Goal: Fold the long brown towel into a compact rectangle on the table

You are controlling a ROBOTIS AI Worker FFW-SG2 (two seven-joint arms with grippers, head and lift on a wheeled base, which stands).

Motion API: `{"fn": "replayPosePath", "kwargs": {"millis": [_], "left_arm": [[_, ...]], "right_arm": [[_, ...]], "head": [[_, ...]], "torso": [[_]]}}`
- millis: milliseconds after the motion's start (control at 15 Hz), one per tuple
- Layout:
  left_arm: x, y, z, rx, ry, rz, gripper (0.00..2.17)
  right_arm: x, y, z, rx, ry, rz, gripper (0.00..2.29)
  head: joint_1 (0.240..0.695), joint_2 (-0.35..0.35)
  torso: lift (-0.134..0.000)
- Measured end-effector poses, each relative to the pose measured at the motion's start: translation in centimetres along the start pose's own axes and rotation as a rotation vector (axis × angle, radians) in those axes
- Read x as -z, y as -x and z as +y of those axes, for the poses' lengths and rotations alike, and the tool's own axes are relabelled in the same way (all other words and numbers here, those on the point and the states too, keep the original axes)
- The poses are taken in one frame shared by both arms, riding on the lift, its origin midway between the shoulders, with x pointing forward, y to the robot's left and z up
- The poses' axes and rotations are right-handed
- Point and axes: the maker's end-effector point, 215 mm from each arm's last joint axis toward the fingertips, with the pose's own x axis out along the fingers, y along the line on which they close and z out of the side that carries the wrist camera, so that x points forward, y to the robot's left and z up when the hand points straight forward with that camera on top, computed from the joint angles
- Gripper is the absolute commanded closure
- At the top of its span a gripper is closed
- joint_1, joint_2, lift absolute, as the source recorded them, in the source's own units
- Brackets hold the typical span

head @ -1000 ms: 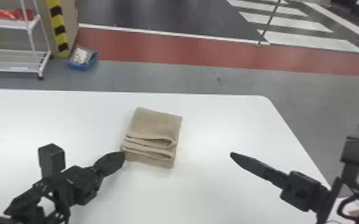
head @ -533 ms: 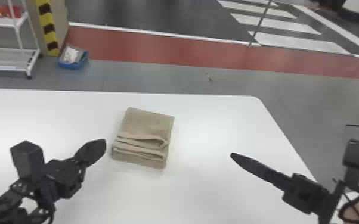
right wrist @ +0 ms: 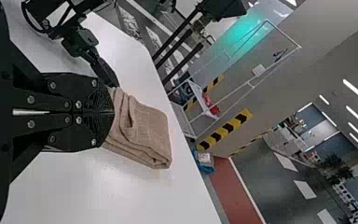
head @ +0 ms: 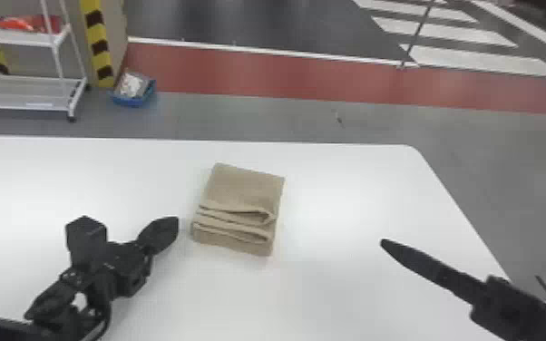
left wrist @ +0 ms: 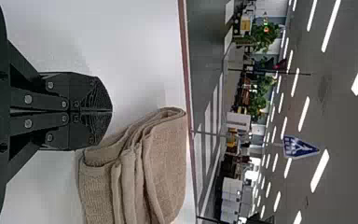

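Locate brown towel (head: pixel 246 189) on counter (head: pixel 353 294), between left gripper (left wrist: pixel 110 111) and right gripper (right wrist: pixel 112 112), nearer to the left. Read as folded over in several layers into a compact, roughly rectangular block, lying flat, with layered edges toward the near side in the head view. Rate folding as essentially complete: length taken up, far edge fairly straight, no loose tail across the counter. Note minor irregularities: small openings between the near folds and slightly uneven layer edges. Confirm both grippers closed, empty and apart from the towel. Count no further major fold as necessary. Treat the following as optional finishing only: press down the gaping layers, then square the near edge. Otherwise, proceed to withdrawal of both arms. During any pressing, take care not to drag the top layers out of alignment.
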Motion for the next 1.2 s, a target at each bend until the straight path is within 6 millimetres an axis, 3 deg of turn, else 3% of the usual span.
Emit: {"fn": "replayPosePath", "kwargs": {"millis": [267, 667, 1000, 1200], "left_arm": [[0.2, 0.4, -2.9, 0.045, 0.016, -0.006, 1.62], [-1.1, 0.8, -7.3, 0.103, 0.049, -0.037, 1.62], [-1.6, 0.6, -4.0, 0.000, 0.023, -0.055, 1.62], [-0.4, 0.2, -3.9, -0.007, 0.018, -0.045, 1.62]], "right_arm": [[-0.2, 0.0, -0.3, 0.004, -0.005, -0.008, 1.71], [-0.4, 0.3, -1.0, 0.008, -0.021, -0.015, 1.72], [-0.3, 1.1, -0.7, -0.006, -0.040, -0.017, 1.71], [-0.4, 1.4, -0.3, -0.009, -0.037, -0.017, 1.71]], "head": [[0.695, -0.258], [0.695, -0.328], [0.695, -0.293], [0.695, -0.292]], "torso": [[-0.124], [-0.124], [-0.124], [-0.124]]}}
